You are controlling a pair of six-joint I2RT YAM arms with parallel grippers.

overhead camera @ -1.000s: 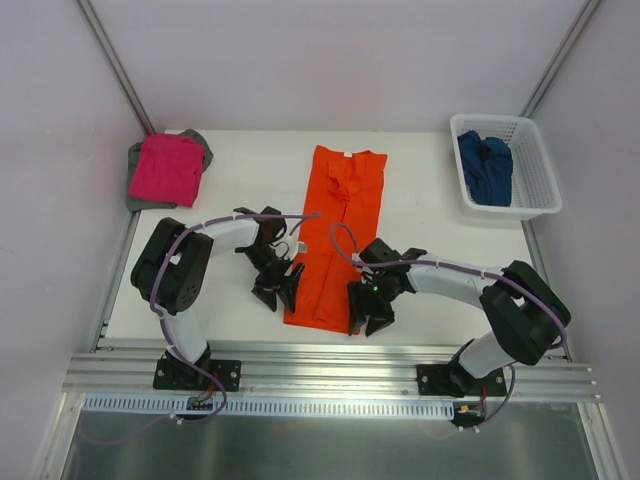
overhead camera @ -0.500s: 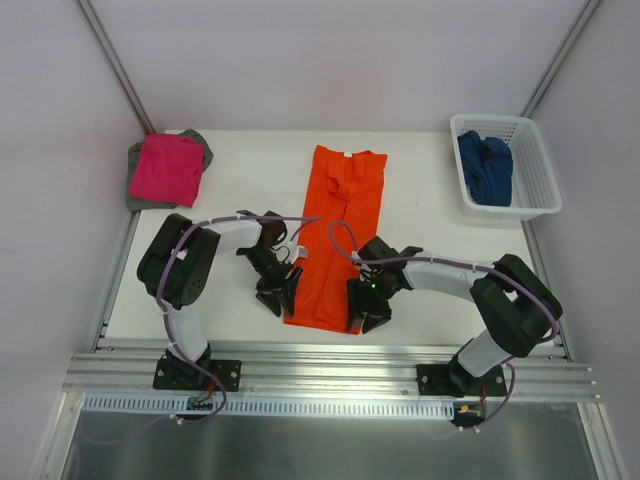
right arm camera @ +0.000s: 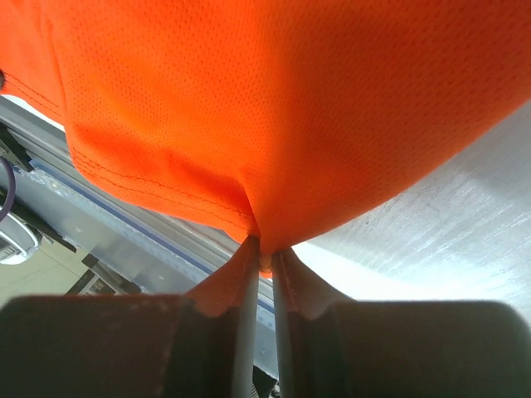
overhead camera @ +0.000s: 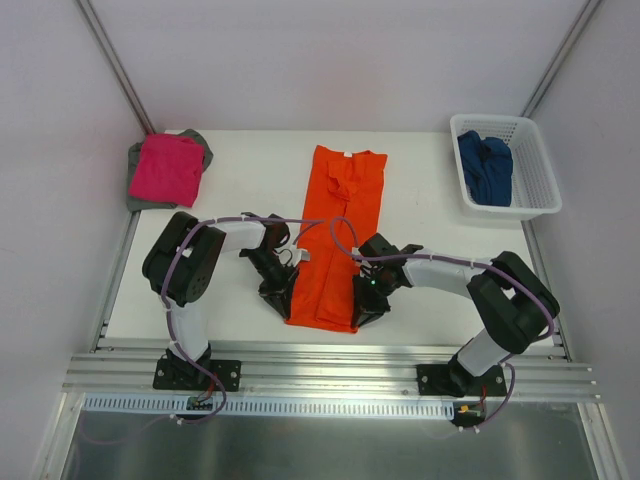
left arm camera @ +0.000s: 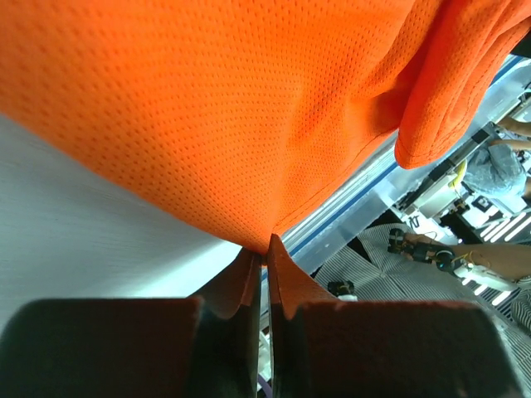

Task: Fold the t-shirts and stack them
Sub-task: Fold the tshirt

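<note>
orange shirt (left arm camera: 207,108): cloth, fine mesh knit dotted with tiny holes, matt; stitched hem
pink shirt (overhead camera: 165,168): soft plain cloth, matt
grey shirt (overhead camera: 132,192): soft cloth, matt
blue shirt (overhead camera: 485,165): dark cloth, matt, crumpled
basket (overhead camera: 540,185): white plastic lattice, smooth
table (overhead camera: 240,185): white top, smooth, faint sheen with fine scuffs seen close up by the right wrist
rail (overhead camera: 330,378): bare metal, silvery, ribbed
arms (overhead camera: 445,272): white and black hard shells, smooth, slight gloss
</note>
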